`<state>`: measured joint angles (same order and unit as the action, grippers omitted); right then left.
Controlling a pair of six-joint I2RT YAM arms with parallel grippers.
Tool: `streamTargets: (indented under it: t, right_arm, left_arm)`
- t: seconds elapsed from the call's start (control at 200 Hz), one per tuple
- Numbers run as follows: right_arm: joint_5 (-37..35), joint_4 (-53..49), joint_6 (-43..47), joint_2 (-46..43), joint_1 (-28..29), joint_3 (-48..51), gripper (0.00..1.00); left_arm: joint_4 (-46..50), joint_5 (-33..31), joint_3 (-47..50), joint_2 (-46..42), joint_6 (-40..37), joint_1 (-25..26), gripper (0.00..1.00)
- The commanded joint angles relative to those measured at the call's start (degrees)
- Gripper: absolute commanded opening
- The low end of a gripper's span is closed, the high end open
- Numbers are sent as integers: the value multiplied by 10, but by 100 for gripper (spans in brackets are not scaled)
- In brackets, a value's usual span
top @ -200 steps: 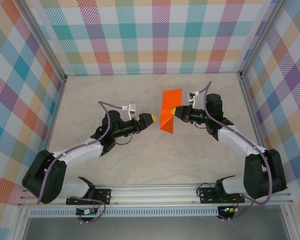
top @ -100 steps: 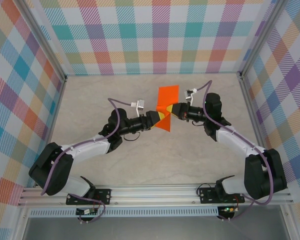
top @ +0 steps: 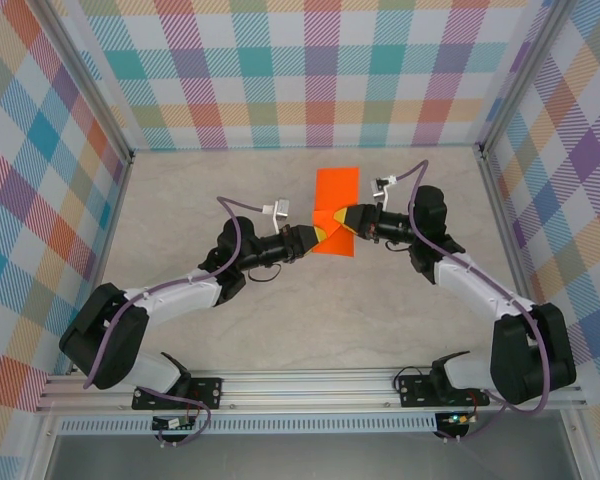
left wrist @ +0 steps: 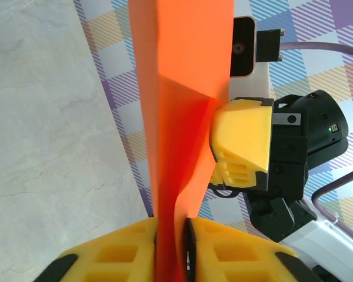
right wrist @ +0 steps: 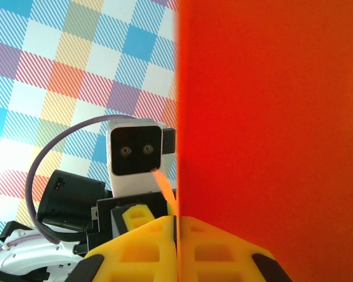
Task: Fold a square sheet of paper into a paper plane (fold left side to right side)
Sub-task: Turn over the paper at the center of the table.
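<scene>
The square sheet of paper (top: 336,190), bright orange and creased, hangs above the table's middle between both grippers. My left gripper (top: 318,234) reaches in from the left and is closing on the sheet's lower left edge. In the left wrist view the paper (left wrist: 188,59) runs up from between that gripper's yellow pads (left wrist: 172,226). My right gripper (top: 348,220) comes from the right and is shut on the same sheet, close beside the left one. In the right wrist view the paper (right wrist: 270,117) fills the right half above its closed pads (right wrist: 177,220).
The beige marbled table (top: 230,190) is walled by checked panels (top: 310,80) at the back and on both sides. An aluminium rail (top: 310,385) carries the arm bases along the near edge. The left arm's wrist camera (right wrist: 134,154) faces the right wrist.
My left gripper has moved right from open and clear of the paper to the sheet's edge and is closing on it. The right gripper has kept its grip; the sheet has shifted slightly.
</scene>
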<state>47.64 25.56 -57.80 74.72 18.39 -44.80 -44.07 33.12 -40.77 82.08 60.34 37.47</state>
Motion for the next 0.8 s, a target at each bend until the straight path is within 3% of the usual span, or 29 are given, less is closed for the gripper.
streamTargets:
  t: [0.0,0.115,0.28,0.35,0.41,0.49,0.515,0.575,0.64,0.795]
  right_arm:
    - [9,-2,14,-18,3,-14,7]
    - [5,-22,25,-22,3,-16,13]
    - [-26,-118,86,-45,1,-26,33]
    - [-77,-235,152,-62,0,-50,44]
    - [-148,-353,204,-73,-3,-72,54]
    - [-294,-517,265,-76,-4,-106,68]
    - [-352,-563,275,-74,-4,-114,77]
    - [-437,-628,290,-73,-6,-117,85]
    - [-506,-658,296,-81,-11,-103,100]
    - [-606,-667,271,-140,-27,-47,100]
  left_arm:
    - [-23,-7,-9,2,-5,5,14]
    - [-19,-9,-8,-1,-8,5,7]
    - [30,-22,-5,-22,-36,6,4]
    - [120,-40,-16,-45,-91,7,3]
    - [280,-83,-50,-72,-181,22,1]
    - [507,-203,-123,-85,-314,64,0]
    - [563,-247,-147,-81,-343,79,0]
    - [689,-350,-209,-62,-387,113,0]
    - [799,-471,-260,-29,-394,146,0]
    - [1054,-754,-392,91,-306,222,0]
